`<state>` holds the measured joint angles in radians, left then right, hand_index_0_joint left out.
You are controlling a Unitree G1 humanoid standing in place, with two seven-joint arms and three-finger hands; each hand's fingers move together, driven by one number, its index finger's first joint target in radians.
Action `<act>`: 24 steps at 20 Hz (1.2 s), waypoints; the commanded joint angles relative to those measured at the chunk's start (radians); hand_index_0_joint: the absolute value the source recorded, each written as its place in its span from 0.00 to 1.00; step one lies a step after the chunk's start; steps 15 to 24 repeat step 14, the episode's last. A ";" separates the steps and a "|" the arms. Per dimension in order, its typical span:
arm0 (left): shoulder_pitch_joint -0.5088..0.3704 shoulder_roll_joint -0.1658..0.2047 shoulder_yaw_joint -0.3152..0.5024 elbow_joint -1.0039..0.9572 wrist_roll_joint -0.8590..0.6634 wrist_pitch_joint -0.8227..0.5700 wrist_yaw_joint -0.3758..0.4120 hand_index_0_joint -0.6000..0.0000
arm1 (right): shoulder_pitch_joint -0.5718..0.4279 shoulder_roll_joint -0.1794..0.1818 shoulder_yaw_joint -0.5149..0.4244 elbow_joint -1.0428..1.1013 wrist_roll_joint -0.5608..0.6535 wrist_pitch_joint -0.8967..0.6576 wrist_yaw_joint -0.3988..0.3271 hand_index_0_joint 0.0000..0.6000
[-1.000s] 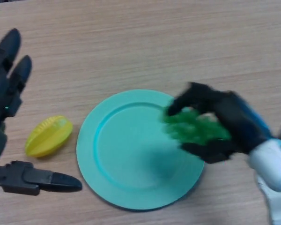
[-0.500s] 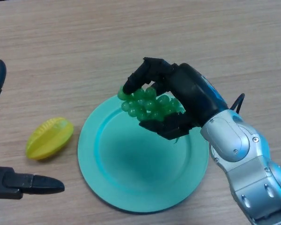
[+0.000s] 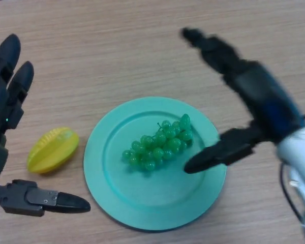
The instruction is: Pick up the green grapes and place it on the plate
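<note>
The bunch of green grapes (image 3: 158, 144) lies on the round teal plate (image 3: 117, 188), a little above its middle. My right hand (image 3: 254, 96) is open, fingers spread and straight, hovering above the plate's right rim and clear of the grapes; its thumb points left over the rim. My left hand (image 3: 5, 117) is open at the left edge of the view, well away from the plate.
A yellow star fruit (image 3: 53, 148) lies on the wooden table (image 3: 117, 51) between the plate and my left hand.
My right hand carried the grapes over the plate, let them go onto it, then opened and drew back to the right. My left hand shifted slightly.
</note>
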<state>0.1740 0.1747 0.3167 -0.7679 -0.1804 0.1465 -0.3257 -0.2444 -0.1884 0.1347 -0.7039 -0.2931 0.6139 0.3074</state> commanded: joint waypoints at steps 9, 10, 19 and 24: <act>-0.072 0.066 0.023 -0.007 0.016 -0.053 0.036 1.00 | 0.139 -0.055 -0.187 -0.210 0.448 -0.116 -0.196 0.00; -0.077 0.069 0.019 -0.012 0.022 -0.045 0.039 1.00 | 0.140 -0.057 -0.171 -0.214 0.430 -0.119 -0.205 0.00; -0.078 0.069 0.037 -0.047 -0.054 0.027 0.043 1.00 | 0.156 -0.063 -0.173 -0.238 0.385 -0.126 -0.163 0.00; -0.078 0.069 0.037 -0.047 -0.054 0.027 0.043 1.00 | 0.156 -0.063 -0.173 -0.238 0.385 -0.126 -0.163 0.00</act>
